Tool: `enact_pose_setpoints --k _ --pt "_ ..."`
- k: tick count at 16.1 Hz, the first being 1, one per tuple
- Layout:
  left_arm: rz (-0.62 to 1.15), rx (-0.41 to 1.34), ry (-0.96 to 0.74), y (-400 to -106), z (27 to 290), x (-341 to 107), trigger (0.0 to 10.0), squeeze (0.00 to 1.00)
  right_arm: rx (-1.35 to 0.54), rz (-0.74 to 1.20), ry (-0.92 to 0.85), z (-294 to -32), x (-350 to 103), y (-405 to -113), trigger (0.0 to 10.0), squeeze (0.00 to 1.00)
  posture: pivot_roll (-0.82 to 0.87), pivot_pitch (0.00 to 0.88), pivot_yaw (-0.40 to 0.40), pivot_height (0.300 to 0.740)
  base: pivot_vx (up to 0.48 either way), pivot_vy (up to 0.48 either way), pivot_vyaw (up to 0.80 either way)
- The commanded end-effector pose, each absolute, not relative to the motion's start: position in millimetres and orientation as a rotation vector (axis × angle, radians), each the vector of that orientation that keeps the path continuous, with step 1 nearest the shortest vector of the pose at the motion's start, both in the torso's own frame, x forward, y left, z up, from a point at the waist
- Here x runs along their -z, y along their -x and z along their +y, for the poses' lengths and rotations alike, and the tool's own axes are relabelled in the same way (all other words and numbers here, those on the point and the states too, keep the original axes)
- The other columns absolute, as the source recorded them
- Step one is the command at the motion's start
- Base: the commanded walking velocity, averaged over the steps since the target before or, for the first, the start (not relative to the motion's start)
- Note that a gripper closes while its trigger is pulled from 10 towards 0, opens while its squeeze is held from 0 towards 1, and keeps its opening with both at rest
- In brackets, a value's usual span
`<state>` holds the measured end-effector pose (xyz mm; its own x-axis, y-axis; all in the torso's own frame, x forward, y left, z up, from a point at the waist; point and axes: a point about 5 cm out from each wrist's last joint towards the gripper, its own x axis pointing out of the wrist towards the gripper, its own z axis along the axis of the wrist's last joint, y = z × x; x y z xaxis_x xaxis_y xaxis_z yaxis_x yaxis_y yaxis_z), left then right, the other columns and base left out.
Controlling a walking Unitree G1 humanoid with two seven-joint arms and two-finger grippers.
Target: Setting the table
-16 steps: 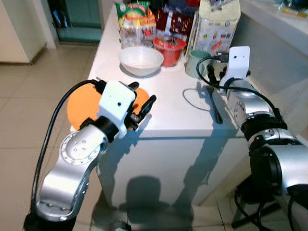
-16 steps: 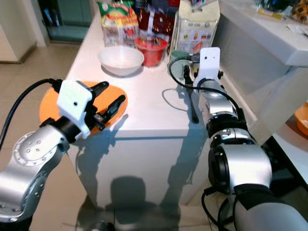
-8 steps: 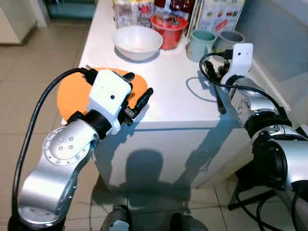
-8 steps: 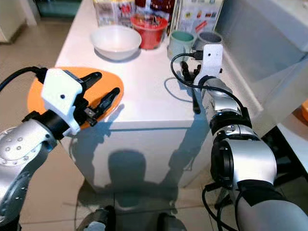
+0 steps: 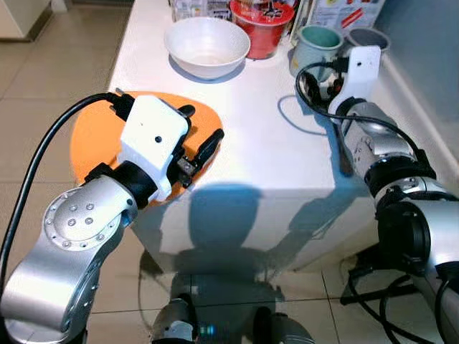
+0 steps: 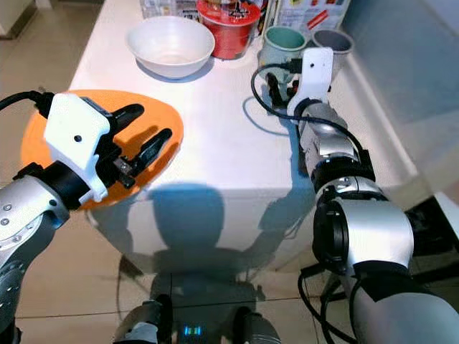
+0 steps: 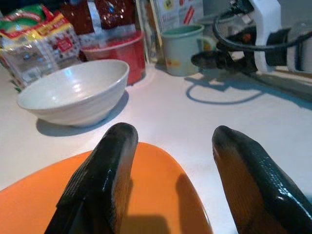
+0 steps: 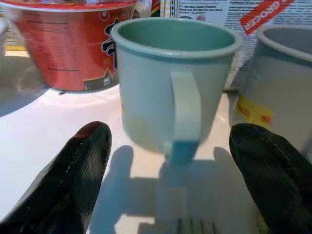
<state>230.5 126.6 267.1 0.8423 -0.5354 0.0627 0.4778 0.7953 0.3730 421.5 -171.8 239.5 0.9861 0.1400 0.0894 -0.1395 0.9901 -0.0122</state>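
An orange plate (image 5: 93, 136) lies on the front left corner of the white table (image 5: 265, 158), partly overhanging the edge. My left gripper (image 5: 201, 129) hovers just over the plate's right part, open, with nothing between its fingers (image 7: 112, 161). A white bowl (image 5: 206, 46) sits further back. My right gripper (image 5: 320, 82) stands open low over the table, pointing at a green mug (image 8: 161, 73) whose handle faces it; the fingers (image 8: 73, 165) flank the mug from a short way off, apart from it. A grey mug (image 8: 287, 83) stands beside the green one.
A red instant-noodle cup (image 5: 264, 18) stands behind the bowl, with food packets (image 7: 34, 34) and a carton (image 8: 219, 12) along the back. A grey wall (image 5: 423, 43) borders the table on the right. Tiled floor (image 5: 43, 64) lies to the left.
The whole picture has shifted as the camera came forward and looked further down. Both grippers keep about the same places over the plate and before the mug.
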Motion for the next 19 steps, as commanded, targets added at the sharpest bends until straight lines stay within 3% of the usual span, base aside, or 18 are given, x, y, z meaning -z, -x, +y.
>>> enact_pose_setpoints --k 1,4,5,6,19 --pt "-0.188 0.561 -0.364 -225.6 125.5 -272.9 10.0 0.00 -0.149 -0.083 0.007 -170.5 -237.7 -421.5 10.0 0.00 0.22 0.255 -0.079 0.740 0.000 0.000 0.00" --pt "-0.184 0.565 -0.367 -223.6 125.7 -275.2 10.0 0.00 -0.154 -0.088 -0.003 -167.5 -241.0 -422.4 10.0 0.00 0.23 0.256 -0.083 0.740 0.000 0.000 0.00" --pt "-0.182 0.574 -0.367 -222.0 125.0 -275.4 10.0 0.00 -0.152 -0.095 -0.016 -166.7 -242.0 -422.5 4.0 0.00 0.23 0.255 -0.083 0.740 0.000 0.000 0.00" --pt "-0.180 0.577 -0.365 -221.3 124.4 -275.4 10.0 0.00 -0.151 -0.100 -0.024 -166.0 -242.4 -422.6 0.0 0.00 0.23 0.252 -0.082 0.740 0.000 0.000 0.00" --pt "-0.182 0.593 -0.358 -223.6 118.8 -275.9 10.0 0.00 -0.098 -0.092 -0.049 -175.3 -239.3 -421.8 0.0 0.00 0.23 0.205 -0.085 0.740 0.000 0.000 0.00"
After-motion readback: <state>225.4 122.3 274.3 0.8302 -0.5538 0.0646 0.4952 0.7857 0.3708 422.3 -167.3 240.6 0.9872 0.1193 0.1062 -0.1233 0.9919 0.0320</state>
